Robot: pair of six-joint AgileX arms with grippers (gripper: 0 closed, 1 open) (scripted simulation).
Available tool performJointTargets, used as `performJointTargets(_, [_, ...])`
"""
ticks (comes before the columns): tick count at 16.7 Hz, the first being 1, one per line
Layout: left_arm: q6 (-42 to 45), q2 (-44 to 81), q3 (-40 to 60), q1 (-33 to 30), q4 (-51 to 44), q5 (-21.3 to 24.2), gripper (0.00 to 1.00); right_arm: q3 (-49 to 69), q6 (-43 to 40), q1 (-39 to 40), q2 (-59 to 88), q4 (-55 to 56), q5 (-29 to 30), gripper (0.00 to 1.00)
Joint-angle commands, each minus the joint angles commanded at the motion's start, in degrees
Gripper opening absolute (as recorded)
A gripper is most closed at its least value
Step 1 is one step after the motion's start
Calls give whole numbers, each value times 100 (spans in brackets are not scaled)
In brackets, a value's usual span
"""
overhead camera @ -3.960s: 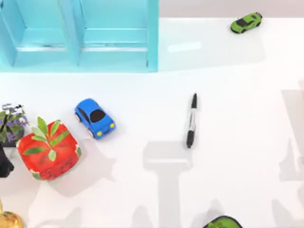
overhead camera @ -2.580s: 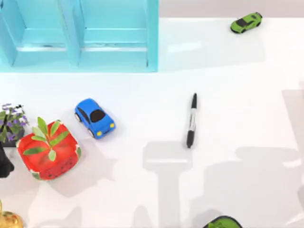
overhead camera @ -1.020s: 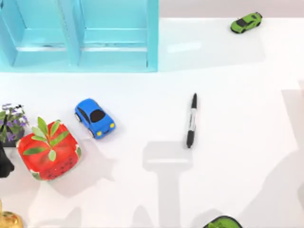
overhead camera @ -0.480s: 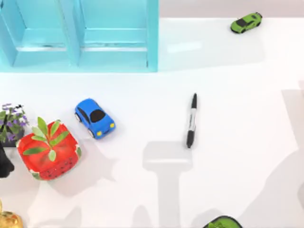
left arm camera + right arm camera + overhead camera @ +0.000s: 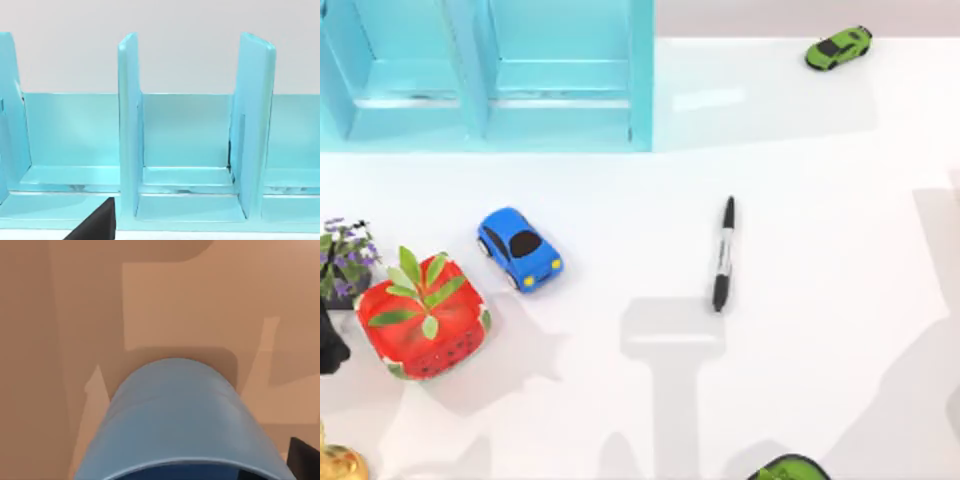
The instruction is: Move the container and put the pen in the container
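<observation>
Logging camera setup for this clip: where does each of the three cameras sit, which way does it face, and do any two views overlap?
Top view: above the white table, looking straight down on the slim black marker pen and turquoise shelf unit.
Left wrist view: faces the shelf unit side-on; a dark corner of the left arm's own hardware.
Right wrist view: right behind the round light-blue plastic cup.
Shared: the top and left wrist views share the shelf unit.

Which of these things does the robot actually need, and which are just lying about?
Needed:
- slim black marker pen
- round light-blue plastic cup

Lying about:
- blue toy car
- green toy car
- red strawberry-patterned square bowl
- turquoise shelf unit
- purple-flowered plant
</observation>
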Motion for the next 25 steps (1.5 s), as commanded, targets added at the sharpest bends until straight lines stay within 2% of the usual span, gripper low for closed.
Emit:
performJointTargets(11, [0,0,0,0,0,0,100,79,91,65,-49,-88,2,0])
performJointTargets(14, [0,0,0,0,0,0,100,476,598,502,-286,-675,7,0])
performJointTargets(20, [0,0,0,0,0,0,100,1443,2007,2005,-1063,-2636,9,0])
performJointTargets(22, [0,0,0,0,0,0,100,1654,2317,2334,-1286,-2972,7,0])
performJointTargets(25, [0,0,0,0,0,0,100,1716,2407,2426,-1362,-3065,4,0])
